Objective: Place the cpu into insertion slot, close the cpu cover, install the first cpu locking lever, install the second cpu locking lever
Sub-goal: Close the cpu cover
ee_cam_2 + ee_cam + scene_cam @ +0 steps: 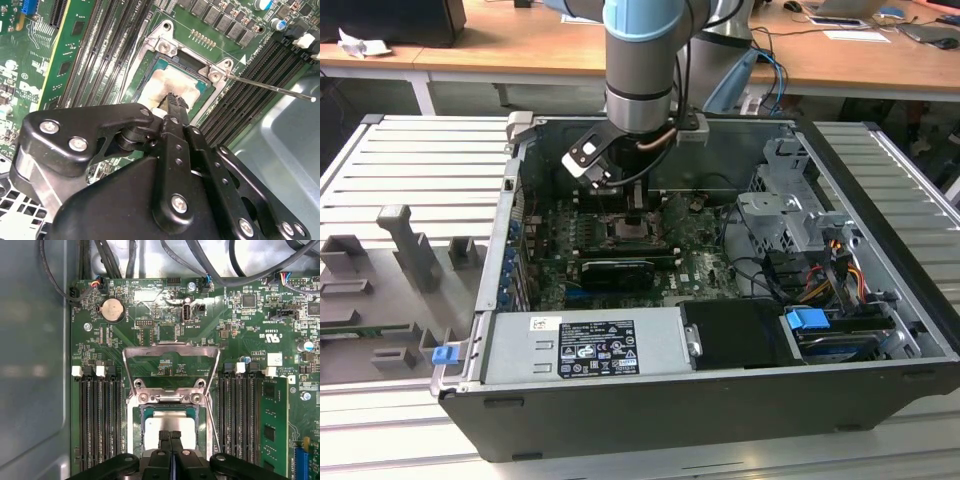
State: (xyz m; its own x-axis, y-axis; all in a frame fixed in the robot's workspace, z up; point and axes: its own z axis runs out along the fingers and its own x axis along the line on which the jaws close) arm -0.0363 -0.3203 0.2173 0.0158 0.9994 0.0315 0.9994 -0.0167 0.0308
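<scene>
In the exterior view the Universal Robots arm reaches down into an open computer case (720, 410) that lies on its side, with the gripper (636, 218) low over the middle of the motherboard (705, 250). In the first wrist view the cpu (170, 421), its dull silver-beige top smeared with pale residue, lies flat inside the socket (134, 427), between two banks of black memory slots (97, 415). The gripper's two black fingers (164, 436) are pressed together with nothing between them, and their joined tips stand over the near part of the chip's top. Whether they touch the metal or hang just above it I cannot tell, since the tips hide the spot of contact in both wrist views. The cpu cover (171, 347) is swung open and back from the socket, hinged at its far edge, so the green board shows through its large window. A thin wire locking lever (270, 88) stands released, slanting out from the socket's corner over the memory slots. A green memory module (275, 425) sits in a slot well to one side of the socket, and a round coin cell battery (112, 310) lies farther up the board beyond the open cover.
</scene>
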